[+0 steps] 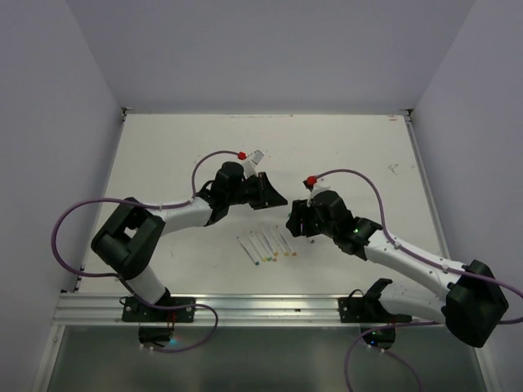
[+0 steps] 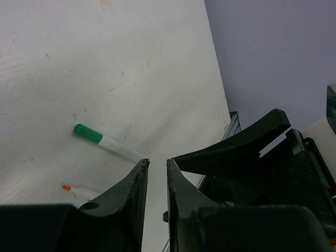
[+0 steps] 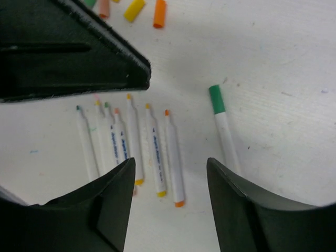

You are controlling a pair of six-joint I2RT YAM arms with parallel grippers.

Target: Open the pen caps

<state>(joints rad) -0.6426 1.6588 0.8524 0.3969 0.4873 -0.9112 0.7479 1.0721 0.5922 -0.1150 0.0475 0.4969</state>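
Pens and caps laid out on the table.
One green cap is left fitted on a pen; loose caps are scattered beyond. The right gripper is spread wide, the left gripper narrowed to a slit, nothing held.

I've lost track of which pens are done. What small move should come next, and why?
Probably lower the right claw onto the green-capped pen beside the row. It looks like the only pen with its cap on; the uncapped pens show bare tips, and loose caps lie apart. The claw is open.
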